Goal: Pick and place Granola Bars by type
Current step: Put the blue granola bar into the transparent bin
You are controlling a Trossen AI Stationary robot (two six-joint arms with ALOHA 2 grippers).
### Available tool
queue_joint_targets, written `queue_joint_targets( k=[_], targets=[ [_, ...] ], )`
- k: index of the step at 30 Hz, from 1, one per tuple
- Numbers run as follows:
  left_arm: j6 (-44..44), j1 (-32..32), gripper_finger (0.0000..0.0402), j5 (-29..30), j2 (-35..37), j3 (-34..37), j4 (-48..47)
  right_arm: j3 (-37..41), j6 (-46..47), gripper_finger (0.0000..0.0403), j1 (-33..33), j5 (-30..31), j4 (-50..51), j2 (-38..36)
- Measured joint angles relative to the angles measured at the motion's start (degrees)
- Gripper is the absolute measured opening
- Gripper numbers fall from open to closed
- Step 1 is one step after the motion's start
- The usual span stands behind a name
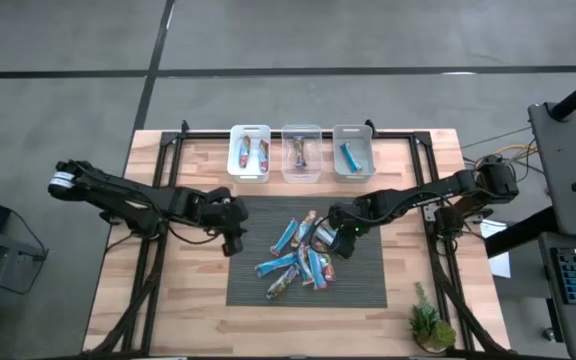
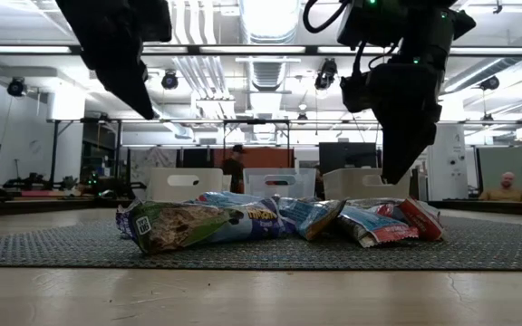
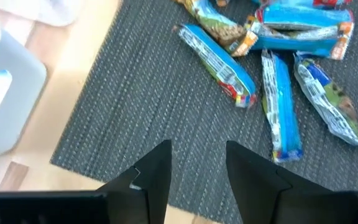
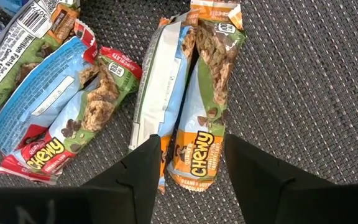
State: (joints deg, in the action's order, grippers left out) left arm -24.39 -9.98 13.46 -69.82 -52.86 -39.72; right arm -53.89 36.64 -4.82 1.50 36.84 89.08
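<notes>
Right gripper, fingers parted and empty, hangs over the orange-print bar labelled "CHEWY". Left gripper — also parted, empty — hovers over the mat's left edge. About eight Granola Bars lie piled on the mat. Three bins at the table's far side hold two, one and one bars.

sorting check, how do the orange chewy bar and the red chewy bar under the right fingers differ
The orange bar has orange print on its ends; the red bar has red. The orange bar lies between the right gripper's open fingers; the red bar lies off to one side. The orange bar lies against a face-down wrapper; the red one against a blue one. Both show granola artwork and sit on the mat.
</notes>
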Motion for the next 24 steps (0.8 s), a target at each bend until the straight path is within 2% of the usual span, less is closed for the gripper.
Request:
queue_joint_targets(
  k=[7, 24],
  targets=[
    [0.43, 0.17, 0.0135, 0.27, 0.0, 3.89, 6.95, 0.0, 0.28, 0.0169, -0.04, -0.01, -0.28, 0.0],
    [-1.12, 0.42, 0.0135, 0.08, -0.42, 5.09, 9.35, 0.0, 2.4, 0.0169, -0.04, -0.01, -0.94, 0.0]
  ],
)
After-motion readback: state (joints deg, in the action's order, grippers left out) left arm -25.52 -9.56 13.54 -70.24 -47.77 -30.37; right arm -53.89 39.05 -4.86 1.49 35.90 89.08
